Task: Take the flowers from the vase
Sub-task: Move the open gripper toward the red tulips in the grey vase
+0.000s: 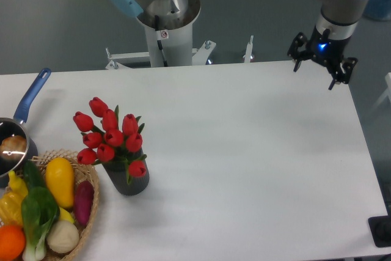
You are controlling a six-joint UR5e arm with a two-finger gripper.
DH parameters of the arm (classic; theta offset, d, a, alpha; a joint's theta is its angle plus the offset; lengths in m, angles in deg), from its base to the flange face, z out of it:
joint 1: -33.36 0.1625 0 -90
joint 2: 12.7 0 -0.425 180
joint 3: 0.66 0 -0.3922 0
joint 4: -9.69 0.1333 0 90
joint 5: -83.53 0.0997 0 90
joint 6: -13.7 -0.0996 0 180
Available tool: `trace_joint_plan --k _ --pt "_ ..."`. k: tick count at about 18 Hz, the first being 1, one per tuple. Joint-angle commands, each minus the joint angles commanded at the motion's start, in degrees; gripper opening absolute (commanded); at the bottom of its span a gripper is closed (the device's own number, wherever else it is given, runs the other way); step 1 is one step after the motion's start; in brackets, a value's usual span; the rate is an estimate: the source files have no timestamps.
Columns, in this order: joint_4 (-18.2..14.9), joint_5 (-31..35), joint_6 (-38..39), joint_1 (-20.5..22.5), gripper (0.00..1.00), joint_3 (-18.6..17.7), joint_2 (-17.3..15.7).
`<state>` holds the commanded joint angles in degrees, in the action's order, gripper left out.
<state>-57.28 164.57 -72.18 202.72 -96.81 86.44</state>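
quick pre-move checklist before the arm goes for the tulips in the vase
1. Pincer empty: ok, nothing between the fingers, which look spread.
2. Pincer near target: not ok, it hangs over the table's far right edge, while the red tulips stand at the left.
3. Tulips seated in the dark vase: ok, the bunch is upright with buds above the rim.
4. Path across the white table: ok, nothing stands between pincer and tulips.
5. Neighbours: cannot tell; the wicker basket of vegetables looks very close to the vase, and the blue-handled pan lies further left.
6. Stems reachable below the buds: cannot tell, leaves and buds cover them.
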Motion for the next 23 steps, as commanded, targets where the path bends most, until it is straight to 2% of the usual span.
trace_joint_plan --k 1,3,6,8,12,14,17,18,20,22,23 --pt "-0.35 -0.61 1.31 0.44 1.00 -0.17 -0.35" --pt "0.26 -3.50 5.79 -0.17 1.00 -2.80 -2.01" --pt "-0.87 -5.01 7.39 -0.35 1.00 -3.25 -5.10" --pt "-4.29 -7.46 6.95 -0.35 1.00 -3.43 -6.94" --pt "-11.76 -16.60 7.22 -0.78 1.00 -3.60 -10.54" --pt "-12.66 -19.85 7.21 -4.02 1.00 -3.78 -11.52" --pt "-12.22 -23.28 7.13 -11.83 1.00 -3.78 -9.42" --pt "-11.87 -24.69 6.95 -14.64 1.00 -3.69 -7.15" --pt "-11.34 -26.19 6.95 -18.35 1.00 -3.43 -4.85" --pt "-7.84 -26.89 7.39 -22.30 1.00 -3.16 -2.21" --pt "-6.34 -27.07 7.39 -22.84 1.00 -3.16 -1.51"
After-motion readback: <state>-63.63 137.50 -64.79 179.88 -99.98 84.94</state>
